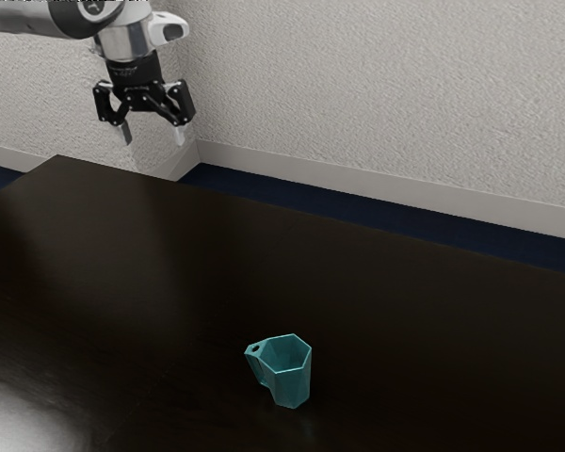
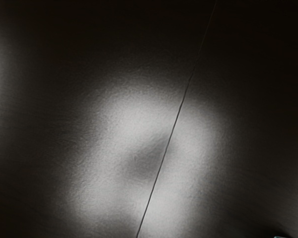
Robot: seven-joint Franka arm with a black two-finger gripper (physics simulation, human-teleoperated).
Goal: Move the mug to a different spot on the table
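Nearest in the exterior view stands the mug (image 1: 281, 370), a teal, faceted cup. It is upright with its mouth open to the top and its small handle turned toward the exterior view's left. It rests on the dark worktop (image 1: 433, 320), in the lower middle of that view, with bare surface all around it. A faint sheen lies on the worktop below the mug.

The worktop stretches back and toward the exterior view's left, glossy and almost black. In the wrist view the same surface (image 2: 49, 64) lies under the hand, with a pale patch of glare and a thin straight seam (image 2: 174, 130) running aslant across it.

Farther back, high at the exterior view's upper left, the arm (image 1: 130, 40) points downward. Its black fingers (image 1: 179, 135) are spread wide apart with nothing between them. They hang high above the worktop's far corner, well apart from the mug.

Behind everything rises a white, rough-textured wall (image 1: 405, 85) with a pale baseboard (image 1: 405, 188) and a strip of dark blue floor (image 1: 405, 218) below it.
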